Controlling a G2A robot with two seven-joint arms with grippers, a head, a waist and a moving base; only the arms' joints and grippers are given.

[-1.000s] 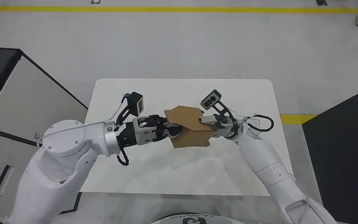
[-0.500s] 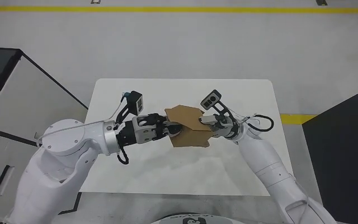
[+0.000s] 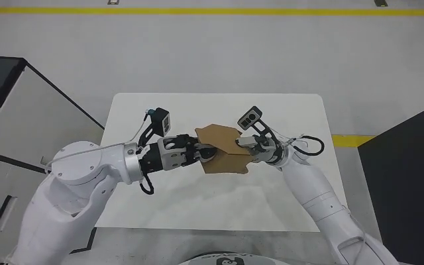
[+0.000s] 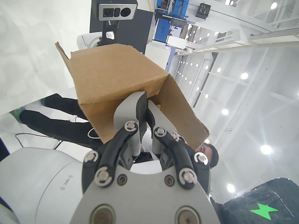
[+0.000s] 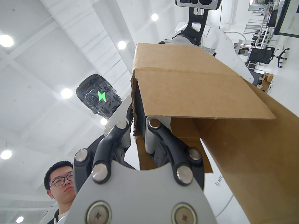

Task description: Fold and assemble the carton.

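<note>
A brown cardboard carton (image 3: 224,151) is held up over the middle of the white table (image 3: 165,112) between both arms. My left gripper (image 3: 207,154) is shut at the carton's left edge; in the left wrist view its fingers (image 4: 141,108) reach into the carton's open side with no wall between them. My right gripper (image 3: 246,147) is shut on the carton's right side; in the right wrist view its fingers (image 5: 140,108) clamp a flap edge of the carton (image 5: 186,89). The carton is partly opened into a box shape, with flaps loose.
The white table has bare surface on all sides of the carton. A dark cabinet (image 3: 20,86) stands at the left of the table and a dark panel (image 3: 397,172) at the right. Yellow floor tape (image 3: 212,10) runs beyond the far edge.
</note>
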